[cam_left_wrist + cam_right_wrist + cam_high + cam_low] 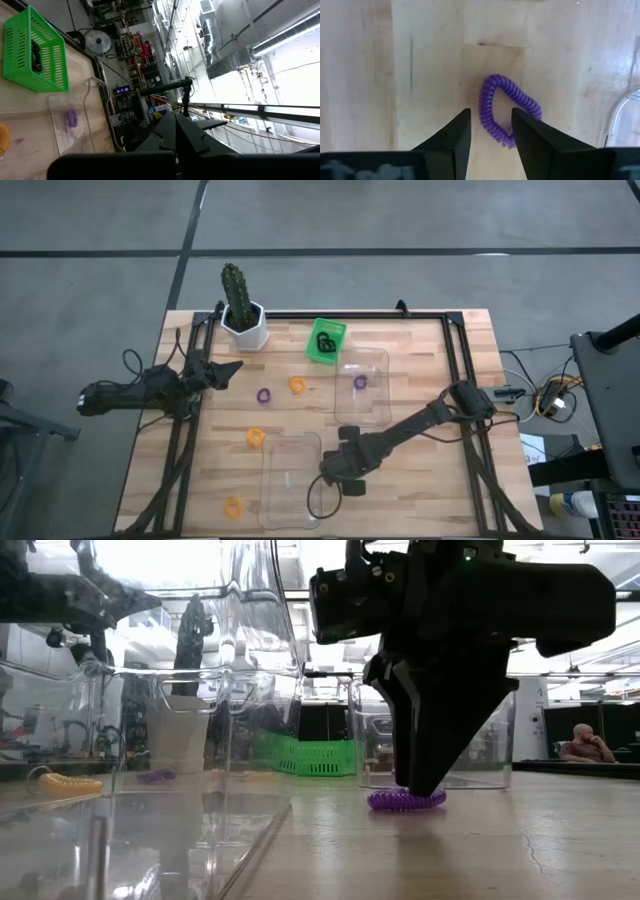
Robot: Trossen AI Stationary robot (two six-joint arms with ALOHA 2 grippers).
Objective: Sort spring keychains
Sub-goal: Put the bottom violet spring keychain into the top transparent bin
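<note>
My right gripper (490, 125) is open and points down over a purple spring keychain (496, 107) lying flat on the wood between the two clear trays. One finger stands outside the loop and the other over its inside. In the low view the fingertips (415, 785) reach down to the keychain (405, 801). The gripper hides it in the high view (338, 468). Other keychains lie loose: purple (263, 395), orange (297, 385), orange (256, 438), orange (233, 506). One purple coil (360, 382) lies in the far tray. My left gripper (228, 369) waits shut at the table's left side. My right gripper comes from above, pointing down, with its fingers on either side of one strand of the purple loop (487, 122), near the loop's end closest to the wrist. The keychain lies flat on the table. Whether the fingers touch it, I cannot tell.
A clear tray (385, 358) stands right of centre and another (268, 480) at the near edge. A green bin (330, 330) holding black coils sits at the far side. A potted cactus (243, 315) stands at the far left. A person sits far behind the table (588, 745).
</note>
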